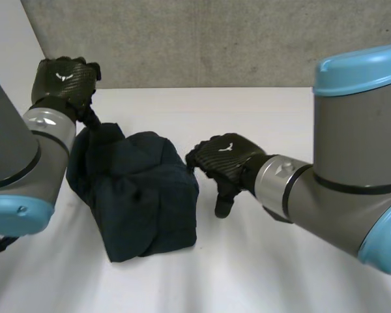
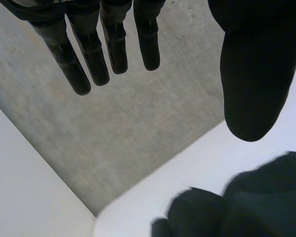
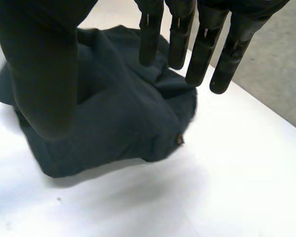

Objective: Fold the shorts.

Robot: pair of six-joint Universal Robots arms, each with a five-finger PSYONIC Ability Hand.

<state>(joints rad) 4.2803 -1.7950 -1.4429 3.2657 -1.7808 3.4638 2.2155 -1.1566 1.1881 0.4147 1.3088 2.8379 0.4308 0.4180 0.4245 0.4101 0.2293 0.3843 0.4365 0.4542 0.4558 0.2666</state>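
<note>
The dark navy shorts (image 1: 140, 192) lie bunched in a rough folded heap on the white table (image 1: 267, 274), left of centre. My left hand (image 1: 65, 79) hovers above the heap's far left corner, fingers (image 2: 91, 49) straight and spread, holding nothing; the shorts (image 2: 246, 202) lie below its thumb. My right hand (image 1: 223, 163) hangs just right of the heap, clear of the cloth. Its fingers (image 3: 200, 47) are straight over the shorts (image 3: 113, 118) and hold nothing.
A grey concrete wall (image 1: 202, 39) runs along the table's far edge. Bare white tabletop spreads to the right of the shorts and in front of them. A small dark button (image 3: 179, 140) shows on the cloth's edge.
</note>
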